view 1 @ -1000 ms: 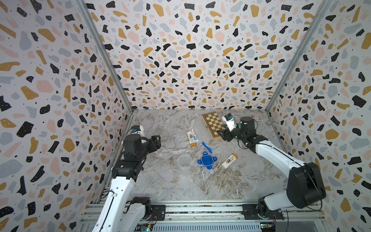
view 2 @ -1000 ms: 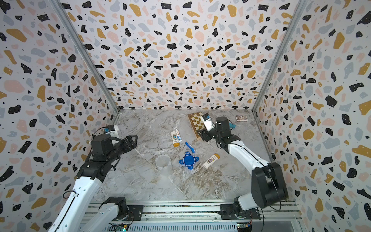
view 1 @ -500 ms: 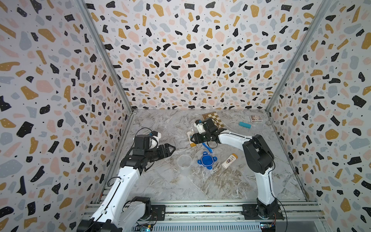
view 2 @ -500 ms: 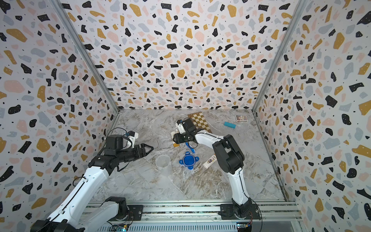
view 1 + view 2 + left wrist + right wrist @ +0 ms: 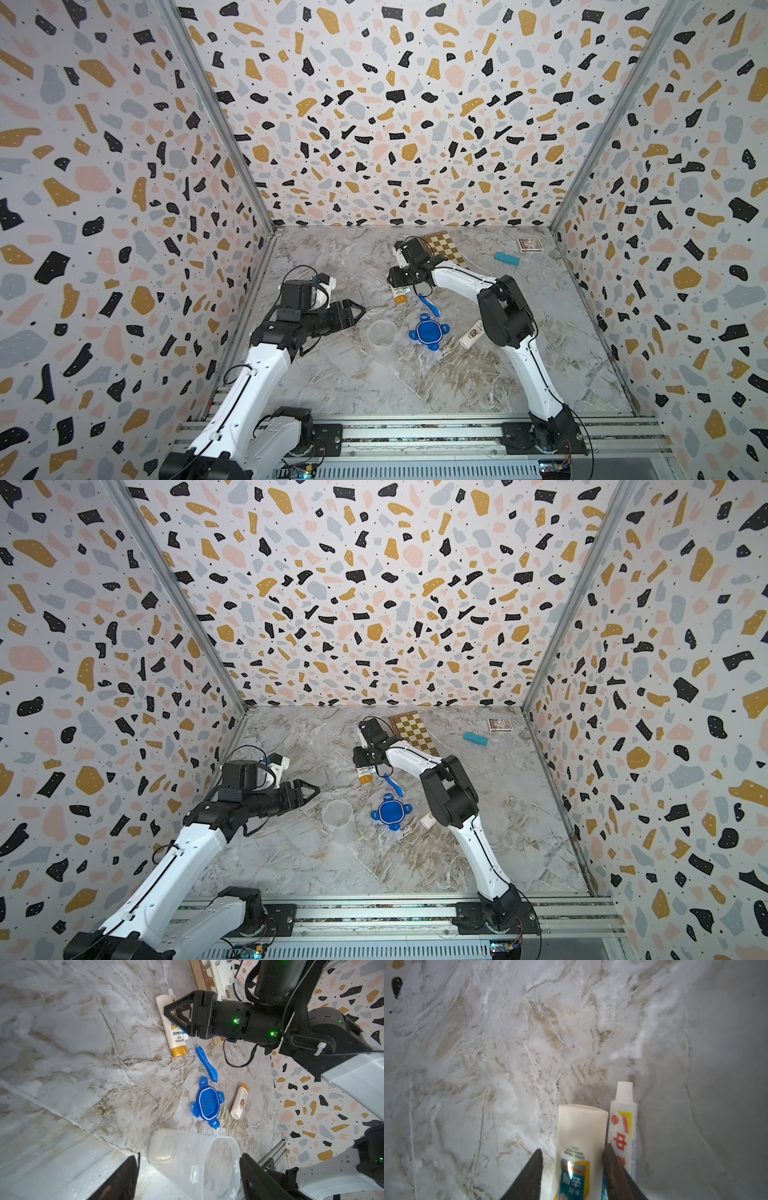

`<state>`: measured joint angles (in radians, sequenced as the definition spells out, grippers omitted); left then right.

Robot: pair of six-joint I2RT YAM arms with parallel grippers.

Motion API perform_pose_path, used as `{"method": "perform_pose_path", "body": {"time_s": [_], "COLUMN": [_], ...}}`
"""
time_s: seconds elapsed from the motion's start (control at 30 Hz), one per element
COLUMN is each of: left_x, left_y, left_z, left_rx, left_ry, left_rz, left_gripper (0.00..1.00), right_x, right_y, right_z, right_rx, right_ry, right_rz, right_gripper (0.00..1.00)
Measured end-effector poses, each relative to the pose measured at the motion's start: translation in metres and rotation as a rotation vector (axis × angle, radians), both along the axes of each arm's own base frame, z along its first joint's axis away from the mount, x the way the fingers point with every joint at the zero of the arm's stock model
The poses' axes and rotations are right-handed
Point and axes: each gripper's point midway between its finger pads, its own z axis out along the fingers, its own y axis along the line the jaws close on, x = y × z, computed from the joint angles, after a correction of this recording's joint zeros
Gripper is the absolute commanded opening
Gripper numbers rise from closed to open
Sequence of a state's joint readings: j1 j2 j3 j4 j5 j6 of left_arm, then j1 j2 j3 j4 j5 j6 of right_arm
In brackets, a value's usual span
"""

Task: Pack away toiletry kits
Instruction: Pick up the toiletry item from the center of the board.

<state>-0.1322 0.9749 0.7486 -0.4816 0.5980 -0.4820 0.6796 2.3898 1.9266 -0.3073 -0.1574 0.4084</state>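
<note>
Now one small white bottle with an orange cap (image 5: 581,1132) lies flat on the grey marble table (image 5: 457,386), between the two black fingers (image 5: 529,1176) of the right gripper (image 5: 573,1148). These fingers are spread on both sides of the bottle and do not press it: one finger touches its side, and the other shows a narrow gap to it. Just outside the touching finger, a small white tube with red letters (image 5: 623,1124) lies parallel to the bottle, very close to it; whether they touch I cannot tell. Behind these fingers, on the wrist side, the orange cap end sticks out, and near it lies a short blue toothbrush (image 5: 428,305). Farther from these fingers are a blue lid with four tabs (image 5: 428,333), flat on the table, and beside it a second white bottle with an orange cap (image 5: 239,1103), also lying down.

The left gripper (image 5: 357,311) holds nothing, and its fingers (image 5: 122,1180) are spread wide. A clear plastic tub (image 5: 381,332) stands upright just ahead of their tips, in line with the gap between them, and in both top views it is apart from them. A wooden chessboard (image 5: 446,247) lies behind the right gripper, partly hidden by the wrist. A flat teal block (image 5: 507,258) is well apart from both grippers.
</note>
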Motion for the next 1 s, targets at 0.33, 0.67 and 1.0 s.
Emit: {"method": "perform_pose_path", "body": {"time_s": [0.33,0.67,1.0], "left_x": [-0.017,-0.024,-0.027], "left_y": [-0.012,-0.008,-0.008], "left_z": [-0.012,-0.005,-0.007], "left_rx": [0.029,0.078,0.086], "left_ry": [0.106,0.120,0.121], "left_rz": [-0.056,-0.082,-0.100], "left_gripper": [0.67,0.69,0.70], "right_x": [-0.013,-0.015,-0.039], "right_y": [-0.004,-0.004,-0.023], "right_z": [-0.014,-0.014,0.018], "right_rx": [-0.127,-0.148,-0.137], "right_ry": [-0.018,-0.030,-0.042], "right_rz": [0.010,0.047,0.062], "right_gripper": [0.43,0.24,0.21]}}
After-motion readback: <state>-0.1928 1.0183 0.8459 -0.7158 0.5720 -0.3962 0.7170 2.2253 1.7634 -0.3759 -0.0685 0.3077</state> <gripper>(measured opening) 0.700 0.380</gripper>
